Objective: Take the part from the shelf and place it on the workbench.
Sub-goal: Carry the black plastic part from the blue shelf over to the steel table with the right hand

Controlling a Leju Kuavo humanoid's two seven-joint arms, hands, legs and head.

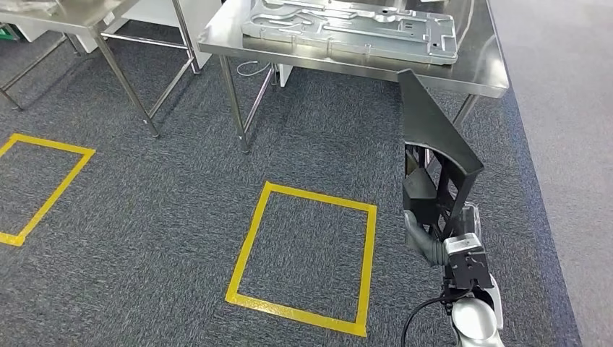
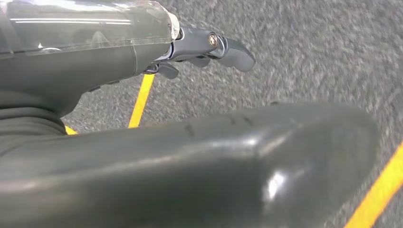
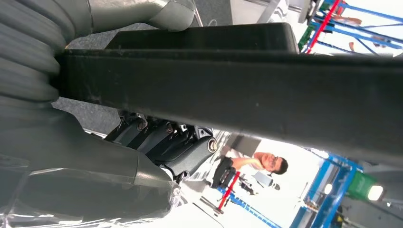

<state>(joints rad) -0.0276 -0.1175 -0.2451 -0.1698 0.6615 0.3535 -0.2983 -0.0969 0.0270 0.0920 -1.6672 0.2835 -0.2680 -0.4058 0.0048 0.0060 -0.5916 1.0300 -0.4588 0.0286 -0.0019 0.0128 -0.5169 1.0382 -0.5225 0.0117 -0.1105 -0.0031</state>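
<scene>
The part (image 1: 432, 134) is a black plastic piece with a pointed top and ribbed openings. My right hand (image 1: 432, 233) grips its lower end and holds it upright at the right, just short of the workbench (image 1: 480, 78). In the right wrist view the part (image 3: 237, 90) runs as a dark bar across the hand, with the fingers (image 3: 177, 142) wrapped on one side and the thumb (image 3: 142, 13) on the other. My left hand (image 2: 142, 95) hangs over the carpet holding nothing, its fingers (image 2: 211, 45) stretched out.
A large grey metal plate (image 1: 354, 29) lies on the steel workbench. A second steel table (image 1: 79, 18) stands at the far left. Yellow tape squares (image 1: 303, 253) mark the grey carpet. A person (image 3: 266, 164) and blue racks (image 3: 328, 185) stand far off.
</scene>
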